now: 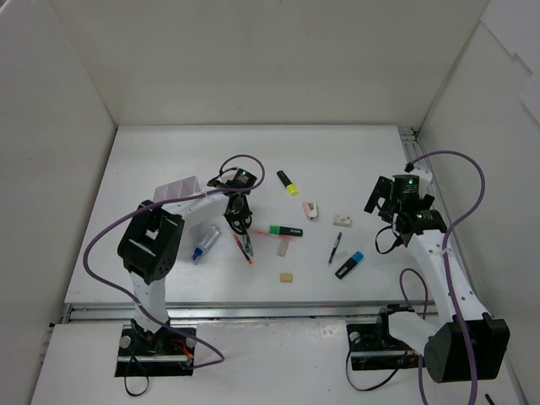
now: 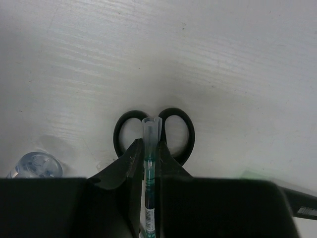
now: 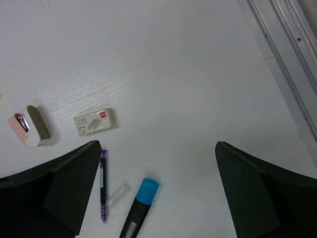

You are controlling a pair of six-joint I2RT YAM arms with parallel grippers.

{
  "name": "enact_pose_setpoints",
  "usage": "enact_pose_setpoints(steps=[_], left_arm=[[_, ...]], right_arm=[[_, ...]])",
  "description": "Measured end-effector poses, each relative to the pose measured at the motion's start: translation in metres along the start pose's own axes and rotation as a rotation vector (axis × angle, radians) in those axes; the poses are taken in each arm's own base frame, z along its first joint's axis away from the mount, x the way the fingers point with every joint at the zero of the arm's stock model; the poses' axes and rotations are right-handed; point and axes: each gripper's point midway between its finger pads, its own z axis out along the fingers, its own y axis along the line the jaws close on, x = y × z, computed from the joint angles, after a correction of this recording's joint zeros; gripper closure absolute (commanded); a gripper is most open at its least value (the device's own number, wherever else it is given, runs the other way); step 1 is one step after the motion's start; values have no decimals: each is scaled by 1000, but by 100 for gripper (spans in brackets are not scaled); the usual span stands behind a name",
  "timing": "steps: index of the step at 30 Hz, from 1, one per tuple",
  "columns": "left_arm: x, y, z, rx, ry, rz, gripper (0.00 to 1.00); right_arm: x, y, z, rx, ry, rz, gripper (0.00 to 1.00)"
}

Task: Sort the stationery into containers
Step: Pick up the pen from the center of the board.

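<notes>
Two arms of mine are reaching out over the flat white table point(image 1: 253, 152). The small white translucent plastic box with dividers point(image 1: 179, 189) is sitting at the far left, just beside my left arm and partly hidden by it. I cannot tell what is lying inside.

My left pincer point(image 2: 149, 146) is pinching a slim teal pen with a clear cap point(image 2: 150, 126). The fingers are pressing tight on its barrel, and the capped end is poking out past the tips. Small black-handled scissors point(image 2: 191, 136) are lying right under that pen, loops showing beyond my fingers.

My right pincer point(image 3: 157, 145) is hanging spread wide over the right side of the table, gripping nothing.

The rest of the stationery is lying loose on the table:
- A black highlighter with a green end point(image 1: 287, 229) is lying mid-table, just right of the left pincer.
- A black highlighter with a yellow end point(image 1: 288, 182) is lying farther back.
- A black highlighter with a blue end point(image 3: 138, 208) is lying below the right pincer, near a dark purple pen point(image 3: 103, 183), with a small clear cap point(image 3: 119, 194) between them.
- A translucent blue-capped tube point(image 1: 205, 243) is lying by the left arm.
- A pink-white correction tape point(image 3: 29, 126) is lying near a small white rectangular box with a red mark point(image 3: 95, 121).
- A beige eraser block point(image 1: 287, 276) is lying alone toward the near edge.
</notes>
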Motion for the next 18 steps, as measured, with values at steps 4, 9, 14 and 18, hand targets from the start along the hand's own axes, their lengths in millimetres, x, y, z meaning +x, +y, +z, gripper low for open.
enact_pose_setpoints(steps=[4, 9, 14, 18], left_arm=[[-1, -1, -1, 6, -6, 8, 100], [-16, -12, -21, 65, -62, 48, 100], [-54, -36, -84, 231, -236, 109, 100], [-86, -40, -150, 365, -456, 190, 100]], right_arm=[[-2, 0, -1, -1, -3, 1, 2], [-2, 1, -2, -4, -6, 1, 2], [-3, 1, -3, -7, -9, -1, 2], [-4, 2, -4, -15, -11, 0, 2]])
